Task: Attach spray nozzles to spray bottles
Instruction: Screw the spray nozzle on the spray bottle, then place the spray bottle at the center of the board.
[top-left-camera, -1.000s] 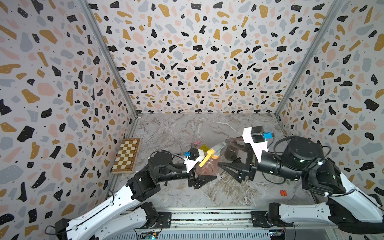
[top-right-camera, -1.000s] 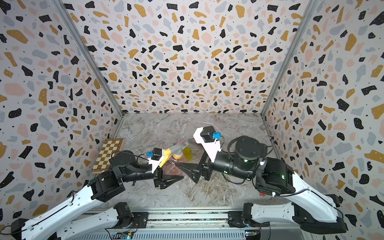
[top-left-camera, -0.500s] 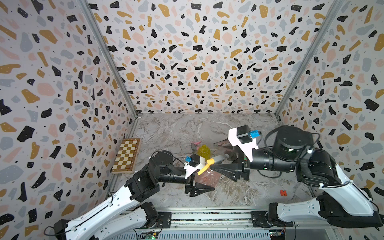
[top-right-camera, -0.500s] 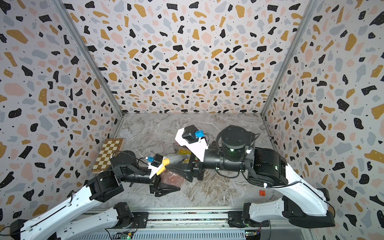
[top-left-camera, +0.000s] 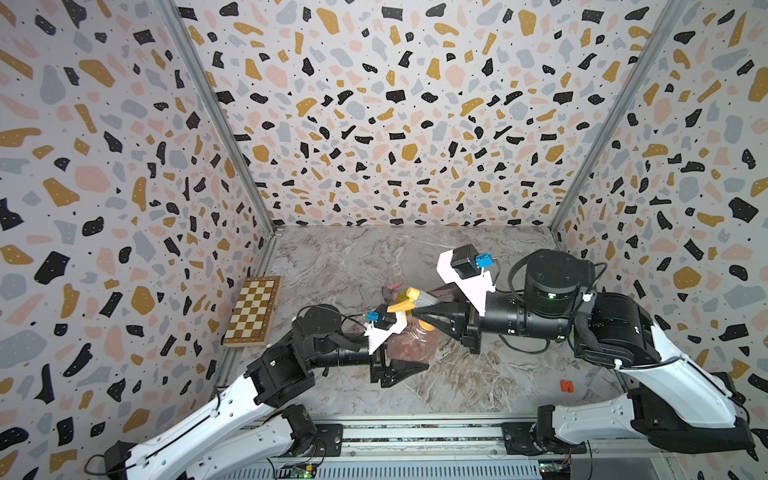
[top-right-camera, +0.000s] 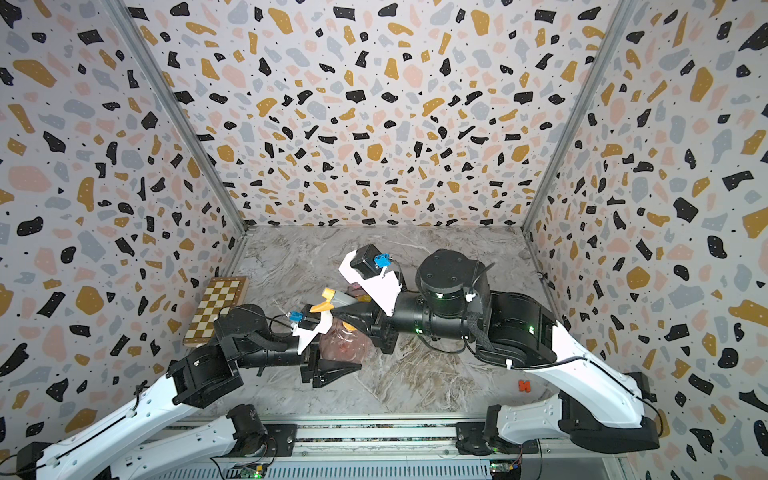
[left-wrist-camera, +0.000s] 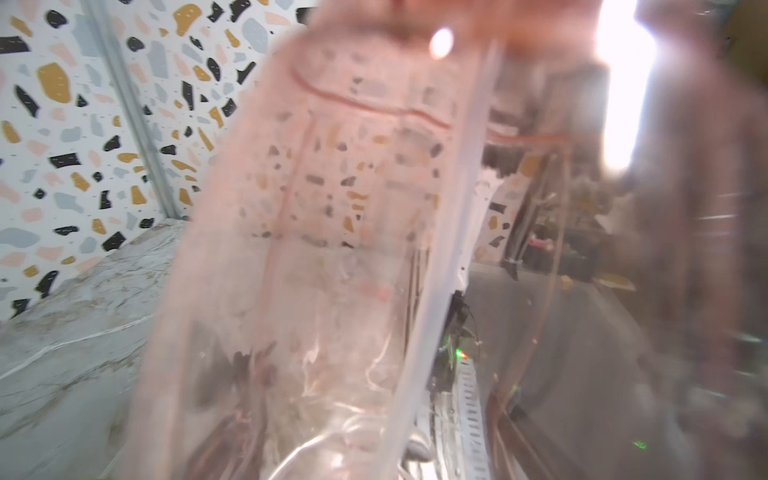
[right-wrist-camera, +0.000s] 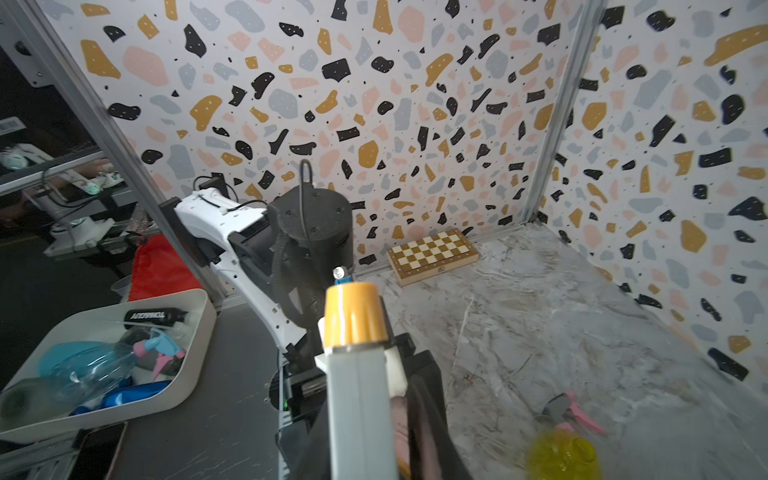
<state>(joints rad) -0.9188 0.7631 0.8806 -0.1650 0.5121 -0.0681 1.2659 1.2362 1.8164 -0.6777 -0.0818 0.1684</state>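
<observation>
I read the left gripper (top-left-camera: 411, 351) as clamped on the belly of the pale pink bottle (top-left-camera: 417, 347). The bottle is held out from the chessboard (top-left-camera: 253, 311), toward the middle of the counter (top-left-camera: 353, 257). I cannot tell whether its base touches the counter. Through the left wrist view I see a thin dip tube (left-wrist-camera: 457, 216) running down inside the bottle.

The right gripper (top-left-camera: 422, 315) is closed around the grey body of the grey-and-orange nozzle (top-left-camera: 420, 298), held directly over the bottle's neck with the orange collar at the mouth. I cannot tell whether it is threaded on.

The yellow bottle (right-wrist-camera: 561, 457) and pink-trigger nozzle (right-wrist-camera: 569, 409) lie just behind the held pair, roughly level with the chessboard's far half.
</observation>
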